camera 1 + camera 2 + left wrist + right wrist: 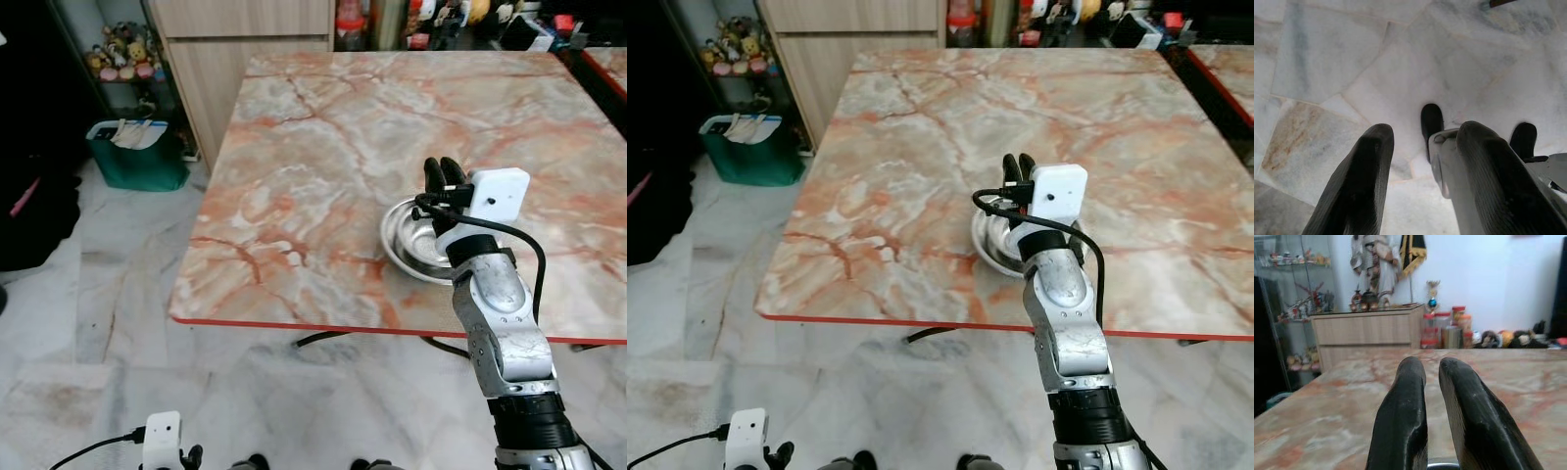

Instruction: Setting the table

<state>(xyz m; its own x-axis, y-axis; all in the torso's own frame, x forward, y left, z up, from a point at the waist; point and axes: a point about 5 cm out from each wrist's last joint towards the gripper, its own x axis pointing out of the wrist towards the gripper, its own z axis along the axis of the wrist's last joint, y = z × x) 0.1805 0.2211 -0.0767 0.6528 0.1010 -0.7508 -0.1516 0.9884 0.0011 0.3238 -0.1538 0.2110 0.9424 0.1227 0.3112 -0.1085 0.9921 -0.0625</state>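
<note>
My right pincer (446, 172) over a steel bowl (404, 238) on the marble table (323, 147).
Fingers nearly closed, holding nothing. The bowl sits near the table's near edge; light, rigid, slippery, best pinched at its rim.

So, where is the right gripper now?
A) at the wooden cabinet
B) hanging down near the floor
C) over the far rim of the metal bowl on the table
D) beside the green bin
C: the right gripper is raised over the far rim of the metal bowl on the marble table.
</note>
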